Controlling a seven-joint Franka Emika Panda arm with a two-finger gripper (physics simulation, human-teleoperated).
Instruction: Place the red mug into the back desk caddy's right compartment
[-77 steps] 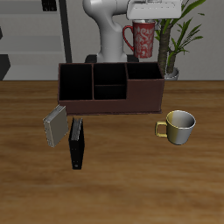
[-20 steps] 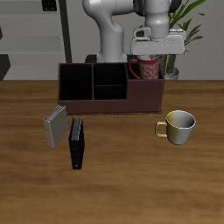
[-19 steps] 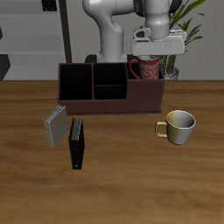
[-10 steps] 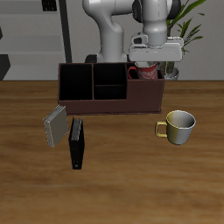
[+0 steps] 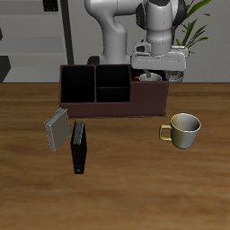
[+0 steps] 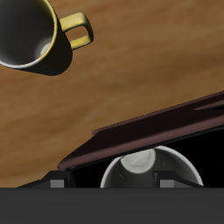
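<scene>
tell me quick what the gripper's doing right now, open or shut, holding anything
Gripper: open, holding nothing; the red mug sits low inside the right compartment of the back desk caddy.

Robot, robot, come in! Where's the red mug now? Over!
Gripper down over the right compartment, jaws open. Red mug sunk inside back desk caddy. Nothing in the way.

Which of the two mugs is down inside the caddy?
The red mug, sunk in the caddy's end section under the gripper; the cream-gold mug stands on the table.
</scene>
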